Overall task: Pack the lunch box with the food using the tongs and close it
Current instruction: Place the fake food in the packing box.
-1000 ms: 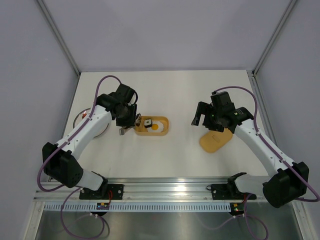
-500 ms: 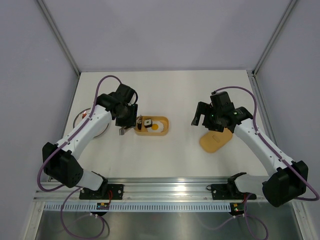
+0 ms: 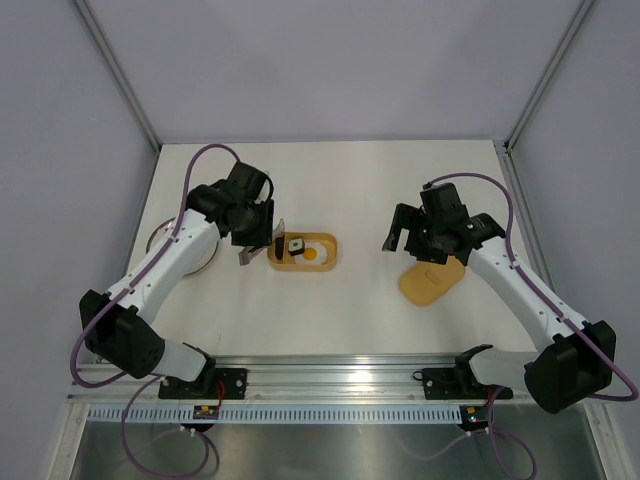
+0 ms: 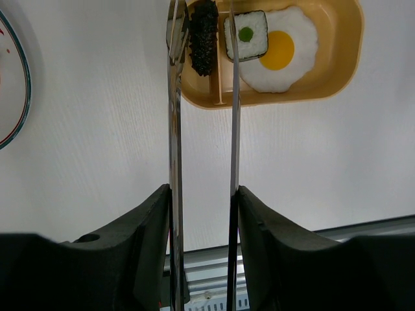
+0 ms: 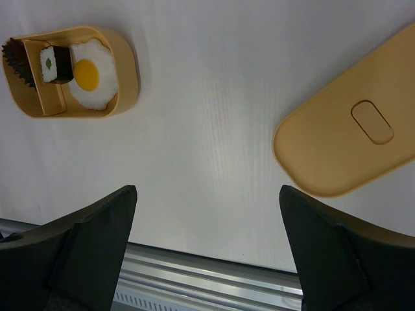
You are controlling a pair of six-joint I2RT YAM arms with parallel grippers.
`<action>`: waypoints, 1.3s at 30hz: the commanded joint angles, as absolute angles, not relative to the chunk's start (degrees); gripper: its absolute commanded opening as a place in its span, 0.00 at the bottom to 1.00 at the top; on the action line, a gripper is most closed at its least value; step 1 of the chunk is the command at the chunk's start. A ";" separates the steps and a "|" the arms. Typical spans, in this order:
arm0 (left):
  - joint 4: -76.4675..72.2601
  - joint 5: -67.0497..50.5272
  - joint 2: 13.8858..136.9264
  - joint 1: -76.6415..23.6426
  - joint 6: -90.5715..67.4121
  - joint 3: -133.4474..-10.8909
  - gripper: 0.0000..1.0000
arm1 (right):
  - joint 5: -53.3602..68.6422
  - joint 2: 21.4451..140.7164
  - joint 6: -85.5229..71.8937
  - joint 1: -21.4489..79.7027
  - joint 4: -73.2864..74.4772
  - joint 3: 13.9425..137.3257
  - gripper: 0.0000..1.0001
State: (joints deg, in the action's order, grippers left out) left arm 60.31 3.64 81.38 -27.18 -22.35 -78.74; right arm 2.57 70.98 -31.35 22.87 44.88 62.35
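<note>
**One piece going in, more to follow**

The left claw [image 4: 202, 217] pinches the tongs [image 4: 173, 129] partway along, one finger pressing on each metal arm. The tips reach over the end of the lunch box [image 3: 331, 263] that faces the table's left edge. The box sits a little left of the table's middle. A dark ridged piece [image 4: 203, 35] lies between the tong tips in the narrow end compartment, hard against one tip. Whether it has been let go I cannot tell. A rice roll [image 4: 246, 35] and a fried egg [image 4: 280, 52] fill the larger compartment.

Packing is not finished yet. A plate [image 3: 163, 240] sits by the left edge, and much of it shows on both sides of the left arm.

The right claw [image 5: 206, 194] is spread wide and holds nothing. It hangs over bare table [image 5: 207, 97] between the box and the lid [image 5: 337, 139], which lies flat toward the right edge.

The next move probably calls for easing the tongs apart, lifting them clear without dragging the piece out, and then fetching the red food still on the plate.
</note>
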 commanded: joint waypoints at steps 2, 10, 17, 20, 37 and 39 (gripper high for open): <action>57.30 3.69 80.59 -27.25 -23.29 -78.75 0.45 | 2.29 70.14 -31.90 22.76 44.21 63.55 0.99; 56.87 5.45 81.47 -27.60 -22.59 -76.82 0.46 | 2.20 69.96 -32.17 22.85 44.21 63.28 0.99; 57.04 6.15 82.18 -28.56 -22.15 -76.47 0.46 | 2.20 70.22 -32.08 23.11 44.12 63.46 0.99; 57.04 6.24 82.44 -28.91 -22.15 -76.38 0.45 | 2.28 70.40 -32.08 23.12 43.95 63.54 0.99; 56.51 9.31 84.99 -30.41 -22.32 -76.03 0.44 | 2.37 71.28 -31.99 23.38 43.42 63.28 1.00; 56.60 9.40 84.90 -30.59 -22.41 -76.11 0.42 | 2.46 71.37 -31.91 23.38 43.42 63.37 0.99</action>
